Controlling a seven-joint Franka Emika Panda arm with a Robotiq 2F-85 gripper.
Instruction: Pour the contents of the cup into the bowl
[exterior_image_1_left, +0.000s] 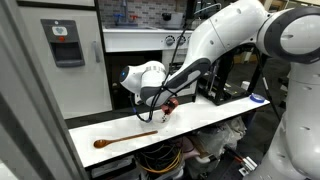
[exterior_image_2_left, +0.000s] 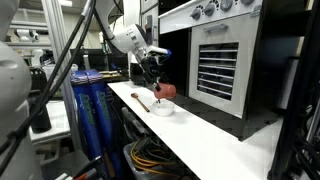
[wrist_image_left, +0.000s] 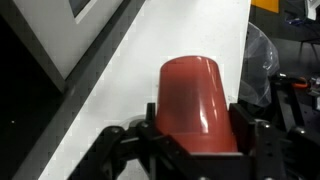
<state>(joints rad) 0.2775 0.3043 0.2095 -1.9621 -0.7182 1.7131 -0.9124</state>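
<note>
Just above bowl (exterior_image_2_left: 162, 108), cup (exterior_image_2_left: 166, 90) (in pincer (wrist_image_left: 195, 120))

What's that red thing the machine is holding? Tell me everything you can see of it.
It is a small red cup, a smooth, glossy cylinder with no handle, plastic by its look. The gripper is shut on it, with a dark finger pressing each side. In an exterior view it hangs clear of the white counter, just above the small white bowl, and touches only the fingers. Its opening and contents are hidden, and its tilt is hard to judge.
</note>
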